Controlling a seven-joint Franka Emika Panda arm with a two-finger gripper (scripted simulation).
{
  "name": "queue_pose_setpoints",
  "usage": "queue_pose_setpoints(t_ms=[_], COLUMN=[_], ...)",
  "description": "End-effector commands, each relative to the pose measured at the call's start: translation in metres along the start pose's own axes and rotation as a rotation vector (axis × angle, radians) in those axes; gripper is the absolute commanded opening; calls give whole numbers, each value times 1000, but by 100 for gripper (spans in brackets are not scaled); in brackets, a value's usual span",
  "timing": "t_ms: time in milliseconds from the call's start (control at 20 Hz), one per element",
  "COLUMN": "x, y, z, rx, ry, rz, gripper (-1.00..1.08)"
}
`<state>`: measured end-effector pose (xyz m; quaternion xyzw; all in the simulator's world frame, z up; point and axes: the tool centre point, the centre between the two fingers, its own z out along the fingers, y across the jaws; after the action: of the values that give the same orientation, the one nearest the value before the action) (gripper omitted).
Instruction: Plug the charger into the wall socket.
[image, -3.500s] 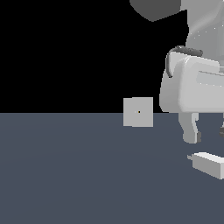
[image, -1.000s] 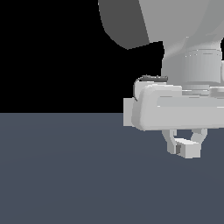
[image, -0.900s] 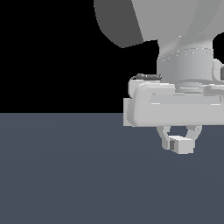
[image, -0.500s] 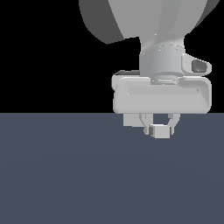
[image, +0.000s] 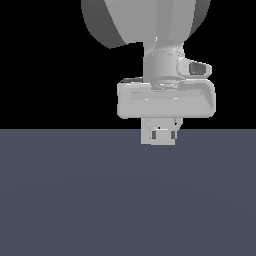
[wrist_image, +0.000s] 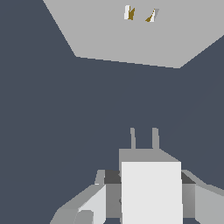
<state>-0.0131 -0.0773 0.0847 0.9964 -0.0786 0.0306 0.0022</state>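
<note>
Exterior view: gripper (image: 159, 134) clamps the charger (image: 160, 136) above the floor (image: 100, 200); wall socket (image: 146, 136) mostly hidden behind it.
Wrist view: charger (wrist_image: 151, 188) between fingers (wrist_image: 92, 205), prongs (wrist_image: 133, 139) toward the socket (wrist_image: 131, 39) at 12 o'clock, apart.

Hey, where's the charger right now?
The charger is clamped in the gripper near the middle of the exterior view, off the floor, prongs pointing at the wall socket just ahead and not yet touching it.
</note>
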Motion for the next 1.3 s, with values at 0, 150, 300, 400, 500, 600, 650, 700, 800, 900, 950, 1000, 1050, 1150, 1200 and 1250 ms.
queue_pose_setpoints(t_ms=[0,150,300,400,500,600,650,700,800,900,950,1000,1050,1150,1200,1250], x=[8,16,22,25,27,27,27,27,27,28,29,30,31,35,38,41], y=[-5,-9,-12,-13,-14,-14,-14,-14,-14,-14,-14,-14,-13,-13,-13,-12], z=[-5,-9,-12,-13,-14,-14,-14,-14,-14,-14,-14,-14,-13,-13,-13,-13], rx=[-3,-5,-6,-7,-7,-8,-8,-8,-7,-7,-7,-7,-7,-7,-7,-7], ry=[0,-1,-1,-1,-1,-1,-1,-1,-1,-1,-1,-1,-1,-1,-1,-1], rz=[38,71,95,106,113,116,116,116,114,114,114,114,114,114,114,114], gripper=[-100,-100,-100,-100,-100,-100,-100,-100,-100,-100,-100,-100,-100,-100,-100,-100])
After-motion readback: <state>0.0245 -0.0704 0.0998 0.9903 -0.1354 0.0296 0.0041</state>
